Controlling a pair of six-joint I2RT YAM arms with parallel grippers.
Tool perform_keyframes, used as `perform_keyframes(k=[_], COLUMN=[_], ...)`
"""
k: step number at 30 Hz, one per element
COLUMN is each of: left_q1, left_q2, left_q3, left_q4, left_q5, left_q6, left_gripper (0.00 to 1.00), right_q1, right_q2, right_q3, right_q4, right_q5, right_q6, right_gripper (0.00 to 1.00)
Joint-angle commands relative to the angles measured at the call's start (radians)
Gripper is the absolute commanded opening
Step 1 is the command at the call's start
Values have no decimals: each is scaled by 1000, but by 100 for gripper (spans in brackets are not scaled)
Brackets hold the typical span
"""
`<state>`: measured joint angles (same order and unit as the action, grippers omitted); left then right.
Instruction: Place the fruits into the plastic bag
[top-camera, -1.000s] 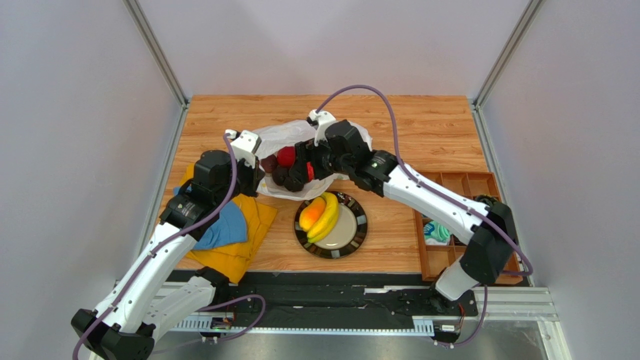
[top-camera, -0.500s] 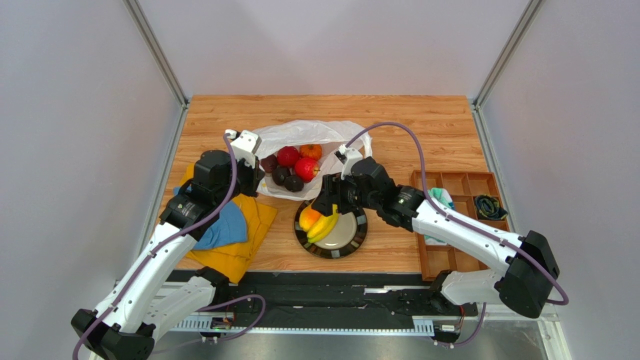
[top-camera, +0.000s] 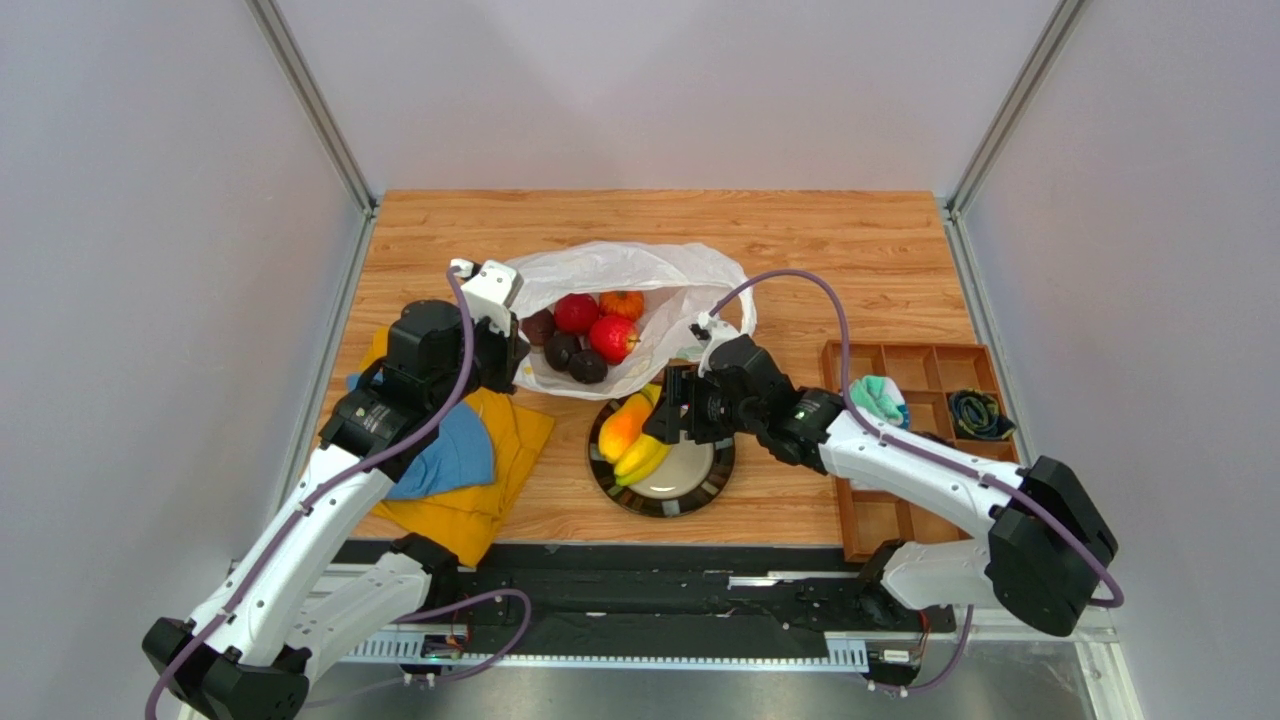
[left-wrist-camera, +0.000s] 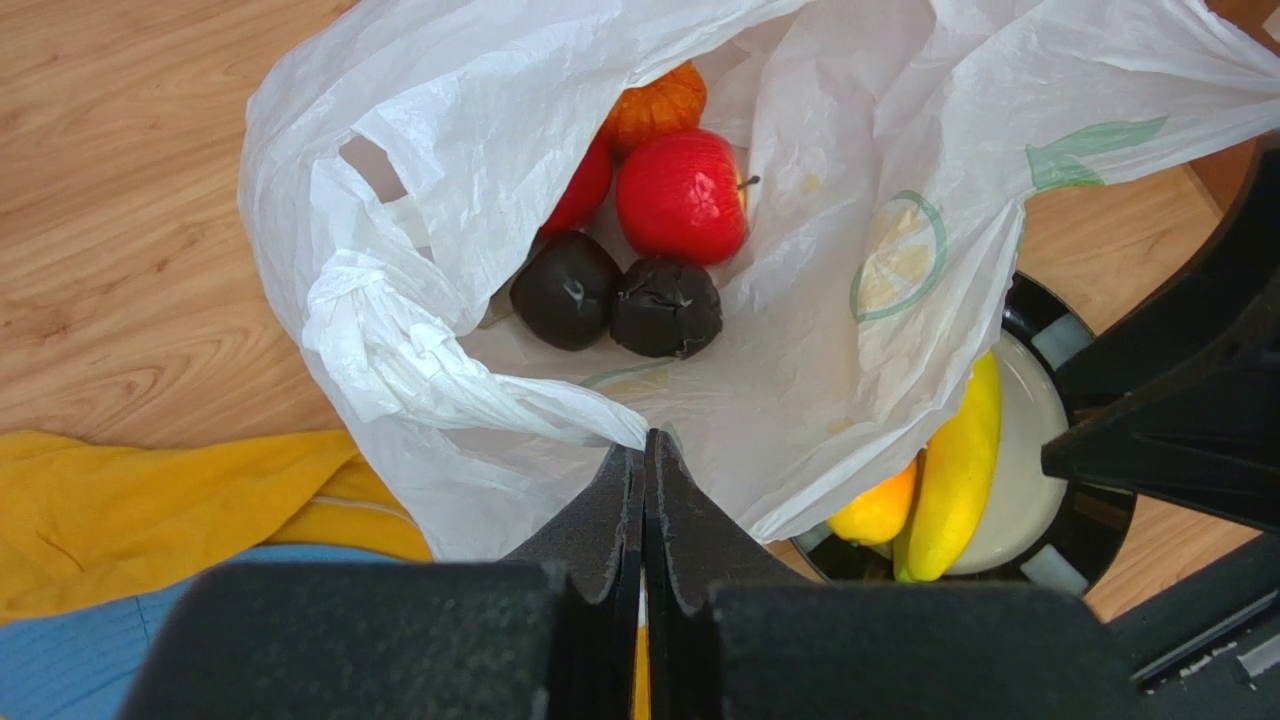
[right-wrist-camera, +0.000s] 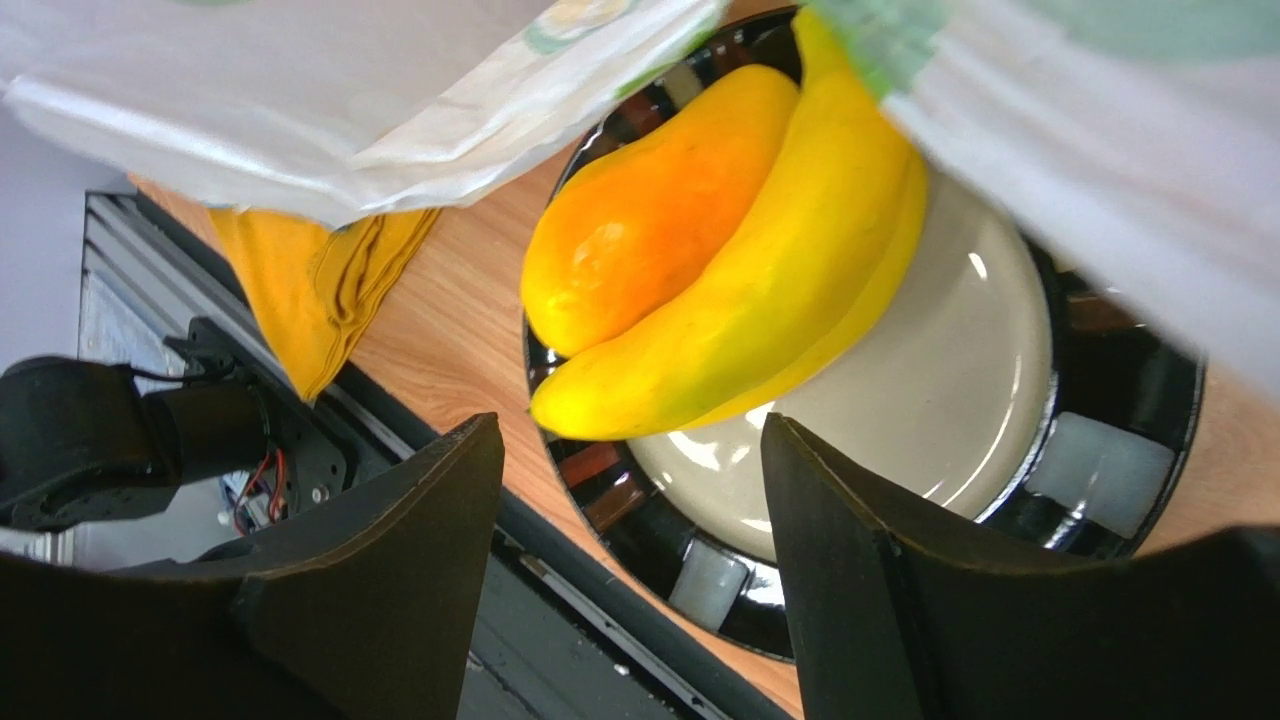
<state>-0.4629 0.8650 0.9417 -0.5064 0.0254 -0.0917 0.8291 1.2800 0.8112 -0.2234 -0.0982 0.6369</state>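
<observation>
**Left pinching the bag, right open over the plate**

My left jaws are pressing fully together on the near rim of the plastic bag (left-wrist-camera: 451, 135), at the bottom centre of the left wrist view. Inside the bag, two red fruits (left-wrist-camera: 684, 195), a ribbed orange one (left-wrist-camera: 661, 102) and three dark ones (left-wrist-camera: 568, 288) are lying close together. My right jaws are standing wide, gripping nothing, hovering over the black plate (right-wrist-camera: 1157, 383) at the middle of the worktop (top-camera: 887, 240). There the banana (right-wrist-camera: 751, 300) and mango (right-wrist-camera: 646, 225) are lying side by side, touching.
</observation>
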Motion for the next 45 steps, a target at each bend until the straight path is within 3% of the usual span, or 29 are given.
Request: perform_keyframes(k=[1, 6, 32, 39, 45], left_q1=[-2, -2, -2, -2, -2], left_q2=[-9, -9, -11, -11, -11], left_q3=[40, 40, 40, 40, 42], left_q4=[11, 9, 11, 11, 9], left_q5=[7, 7, 7, 7, 10], left_q6=[-11, -11, -11, -11, -11], left_gripper=[0, 0, 0, 0, 0], right_q1=[-47, -82, -84, -85, -84], right_q2=[22, 62, 232, 239, 173], right_q3=[-20, -53, -29, -9, -24], right_q4=[85, 163, 239, 171, 95], right_q5=[9, 3, 37, 63, 146], right_q6=[56, 89, 130, 118, 98], right_gripper=[66, 66, 67, 48, 40])
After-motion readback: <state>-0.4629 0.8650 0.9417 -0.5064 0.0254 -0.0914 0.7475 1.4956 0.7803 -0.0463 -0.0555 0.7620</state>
